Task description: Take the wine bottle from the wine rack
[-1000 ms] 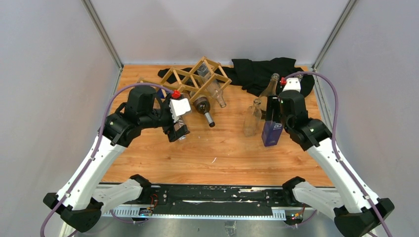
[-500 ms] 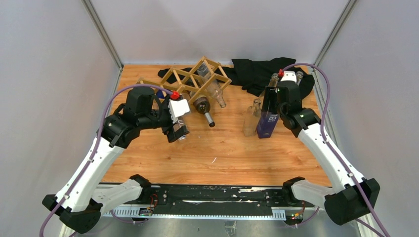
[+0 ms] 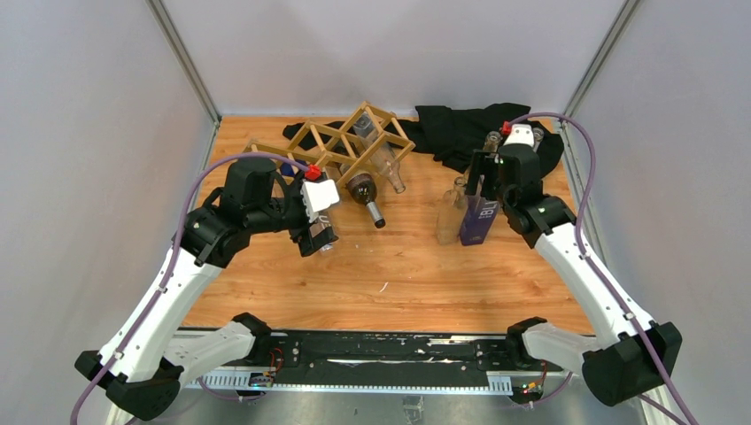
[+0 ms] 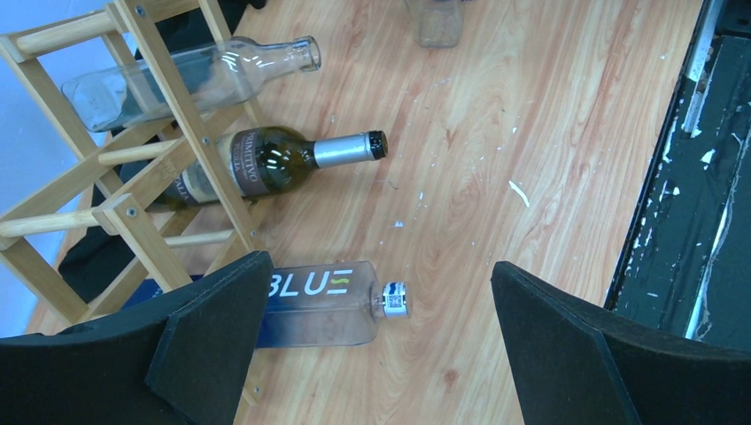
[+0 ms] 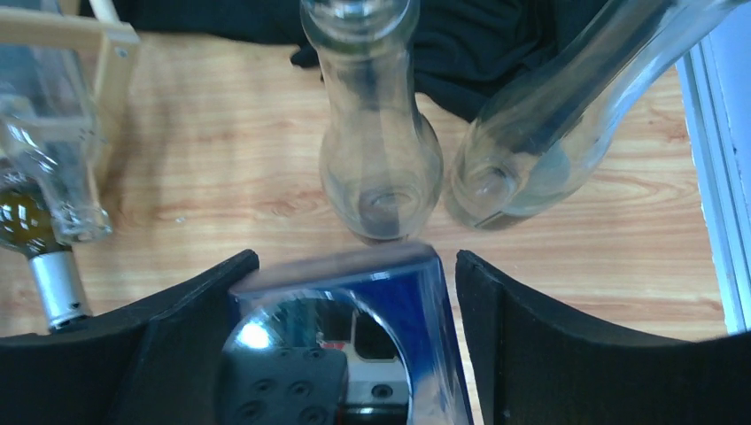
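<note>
Wine bottle (image 4: 266, 168) lies in the wine rack (image 3: 347, 144), neck protruding over the desk (image 3: 390, 266). Left claw (image 4: 381, 274) is spread. Right claw (image 5: 354, 263) straddles an upright blue box (image 5: 398, 301); whether it pinches, I cannot tell.

A crumpled black cloth (image 3: 452, 124) lies at twelve to one o'clock on the wooden table (image 3: 398, 266), with a black rail (image 3: 381, 347) along its six o'clock edge and grey walls (image 3: 89, 133) around.
</note>
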`<action>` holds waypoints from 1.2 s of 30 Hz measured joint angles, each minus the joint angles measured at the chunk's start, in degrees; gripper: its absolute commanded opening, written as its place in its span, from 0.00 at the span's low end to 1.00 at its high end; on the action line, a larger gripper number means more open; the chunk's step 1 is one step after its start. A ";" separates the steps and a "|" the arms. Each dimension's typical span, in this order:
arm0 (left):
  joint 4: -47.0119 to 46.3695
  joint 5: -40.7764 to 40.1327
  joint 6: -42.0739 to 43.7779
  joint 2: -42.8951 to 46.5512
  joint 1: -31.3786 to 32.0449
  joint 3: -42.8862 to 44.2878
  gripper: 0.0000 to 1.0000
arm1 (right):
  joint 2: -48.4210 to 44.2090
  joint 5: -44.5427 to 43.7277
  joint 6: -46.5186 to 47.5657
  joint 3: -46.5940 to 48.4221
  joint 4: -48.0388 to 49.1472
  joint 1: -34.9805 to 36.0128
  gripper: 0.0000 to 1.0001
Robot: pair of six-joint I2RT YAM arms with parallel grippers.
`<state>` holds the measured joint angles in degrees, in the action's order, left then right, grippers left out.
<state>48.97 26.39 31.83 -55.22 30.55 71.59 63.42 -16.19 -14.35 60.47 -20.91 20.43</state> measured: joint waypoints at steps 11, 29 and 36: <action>0.00 -0.83 -0.02 0.00 0.00 0.02 1.00 | -4.00 0.15 0.00 5.90 0.35 0.00 0.91; -0.02 -0.42 0.76 -1.29 -6.10 0.20 1.00 | 15.65 4.07 -2.23 35.12 -5.90 18.38 0.92; 0.11 0.35 1.66 -0.85 -7.23 0.20 1.00 | 33.44 5.79 -3.72 38.36 -10.27 19.47 0.94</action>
<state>49.08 26.74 33.50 -56.07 23.31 71.79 96.86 -10.39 -18.06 98.83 -31.18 39.90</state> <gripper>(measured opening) 0.997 0.927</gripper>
